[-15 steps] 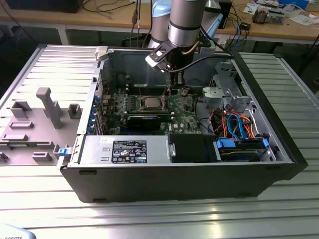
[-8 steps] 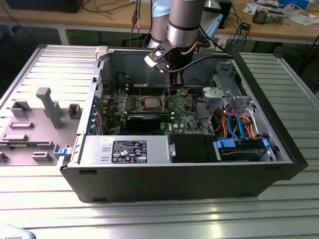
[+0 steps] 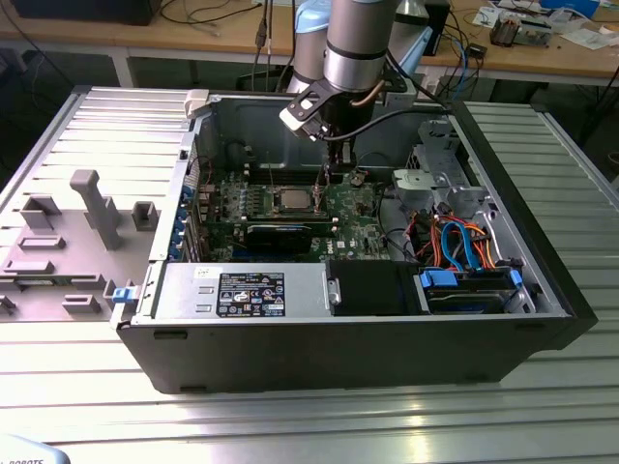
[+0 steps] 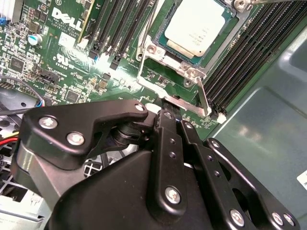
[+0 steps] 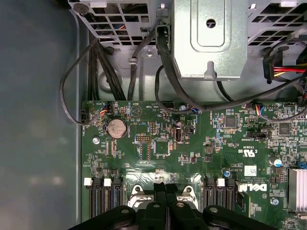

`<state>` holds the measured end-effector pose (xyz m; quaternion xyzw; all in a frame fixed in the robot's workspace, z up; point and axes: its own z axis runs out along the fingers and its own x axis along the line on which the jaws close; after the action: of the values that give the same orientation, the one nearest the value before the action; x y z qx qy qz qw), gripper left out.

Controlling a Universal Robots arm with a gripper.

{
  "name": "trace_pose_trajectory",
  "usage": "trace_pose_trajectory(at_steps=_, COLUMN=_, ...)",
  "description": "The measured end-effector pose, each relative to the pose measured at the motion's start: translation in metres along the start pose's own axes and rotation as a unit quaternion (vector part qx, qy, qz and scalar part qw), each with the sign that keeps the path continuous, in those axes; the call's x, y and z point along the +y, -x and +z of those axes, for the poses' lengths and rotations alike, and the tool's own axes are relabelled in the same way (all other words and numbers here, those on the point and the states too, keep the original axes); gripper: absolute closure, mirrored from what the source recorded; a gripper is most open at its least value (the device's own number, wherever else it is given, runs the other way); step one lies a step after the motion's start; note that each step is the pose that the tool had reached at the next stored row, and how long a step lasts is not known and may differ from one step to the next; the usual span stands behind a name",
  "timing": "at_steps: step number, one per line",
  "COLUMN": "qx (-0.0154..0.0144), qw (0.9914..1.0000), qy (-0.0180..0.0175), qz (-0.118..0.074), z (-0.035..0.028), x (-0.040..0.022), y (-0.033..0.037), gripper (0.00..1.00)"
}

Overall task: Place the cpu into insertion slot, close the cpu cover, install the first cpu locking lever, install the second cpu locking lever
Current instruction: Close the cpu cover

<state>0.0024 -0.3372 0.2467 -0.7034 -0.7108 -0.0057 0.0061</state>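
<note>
Ribbed metal table, wooden benches behind. Arm reaches down into the open PC case.

Gripper: fingers drawn together, only a slit between them. Can't tell if anything is pinched there. Tips sit at the free edge of the cpu cover, which is swung open and tilted up, green board visible through its window.

Just past the cover's hinge, the cpu lies flat in the insertion slot, metal top bare. Long black memory slots flank the socket on both sides.

Further out on the motherboard: coin cell, black cables, metal drive cage. Grey fixture tray lies on the table, at the exterior view's left of the case.
</note>
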Motion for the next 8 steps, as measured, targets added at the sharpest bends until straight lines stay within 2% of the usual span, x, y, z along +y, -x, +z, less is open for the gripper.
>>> trace_pose_trajectory(at_steps=8, qx=0.0000, qw=1.00000, qy=0.0000, qz=0.000, z=0.0004, x=-0.0031, y=0.0000, gripper=0.89)
